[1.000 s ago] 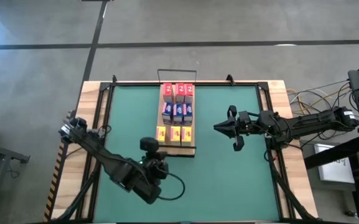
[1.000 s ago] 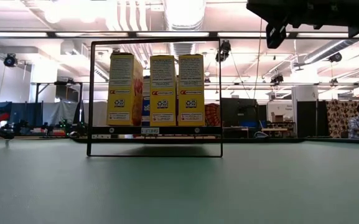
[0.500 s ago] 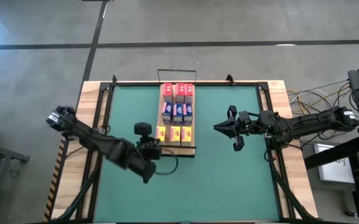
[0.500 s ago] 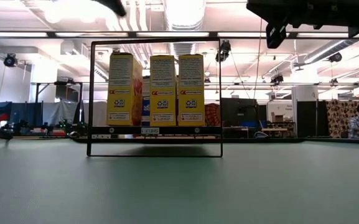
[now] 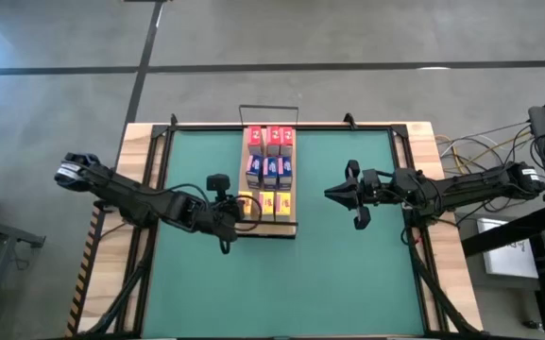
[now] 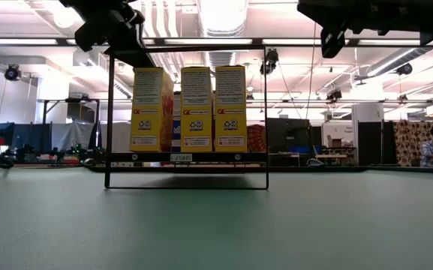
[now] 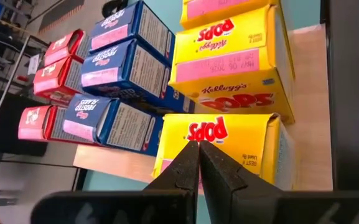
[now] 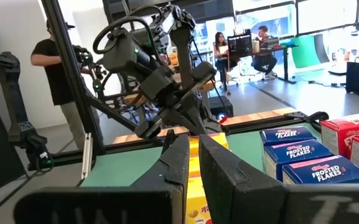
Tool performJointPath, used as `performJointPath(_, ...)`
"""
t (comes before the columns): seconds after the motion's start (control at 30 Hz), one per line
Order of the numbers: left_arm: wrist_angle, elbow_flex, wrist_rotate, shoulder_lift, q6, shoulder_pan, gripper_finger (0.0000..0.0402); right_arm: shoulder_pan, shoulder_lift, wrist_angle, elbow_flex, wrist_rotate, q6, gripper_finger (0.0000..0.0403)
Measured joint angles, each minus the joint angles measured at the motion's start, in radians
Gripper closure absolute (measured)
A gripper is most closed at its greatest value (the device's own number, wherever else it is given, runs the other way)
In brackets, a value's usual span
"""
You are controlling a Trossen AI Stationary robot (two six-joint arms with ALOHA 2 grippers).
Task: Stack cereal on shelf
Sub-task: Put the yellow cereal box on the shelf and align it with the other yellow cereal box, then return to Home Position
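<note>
The shelf, a light-wood board [image 5: 287,226] with a thin black wire frame [image 6: 186,49], lies mid-table. On it the cereal boxes stand upright on their bottoms in three rows: red [image 5: 270,141] far, blue [image 5: 270,172] in the middle, yellow [image 5: 266,203] near. My left gripper [image 5: 243,210] is shut at the left yellow box [image 7: 229,134], level with the box tops in the low view [image 6: 126,52]. My right gripper [image 5: 331,194] is shut and hangs above the mat, to the right of the shelf. My left gripper's shut fingertips [image 7: 188,155] stand at the top edge of the left yellow box [image 7: 210,127], coming from the table's left and slanting down. I cannot tell whether they touch it.
The green mat [image 5: 348,264] lies bare on both sides of the shelf and in front of it. The table's wooden rim [image 5: 135,189] and black rails frame the mat. People [image 8: 55,68] and desks show in the room beyond.
My left gripper has swung from the near-left part of the mat toward the far edge. It now stands at the left yellow box and has come into the low view from above. The boxes and my right arm have kept still.
</note>
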Motion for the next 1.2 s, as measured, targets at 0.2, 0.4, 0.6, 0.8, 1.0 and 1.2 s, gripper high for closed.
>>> performJointPath(0.2,0.033,-0.012,-0.029,0.002,-0.009,0.003,0.0401,0.0,0.0,-0.002,0.0,0.0,-0.011,0.0376)
performJointPath(0.4,0.064,-0.012,-0.067,0.022,-0.025,0.006,0.0401,0.0,0.0,-0.008,0.0,0.0,-0.011,0.0376)
performJointPath(0.6,0.063,-0.012,-0.07,0.025,-0.048,0.006,0.0401,0.0,0.0,-0.008,0.0,0.0,-0.011,0.0376)
performJointPath(0.8,0.046,0.014,-0.065,0.017,-0.052,0.003,0.0401,0.0,0.0,-0.008,0.0,0.0,-0.011,0.0376)
performJointPath(1.0,0.013,0.047,-0.065,0.014,-0.026,-0.012,0.0401,0.0,0.0,-0.01,-0.002,0.0,-0.031,0.0376)
performJointPath(1.2,0.039,0.054,0.011,-0.032,0.104,-0.064,0.0402,0.0,-0.021,-0.007,-0.048,-0.063,-0.135,0.0376)
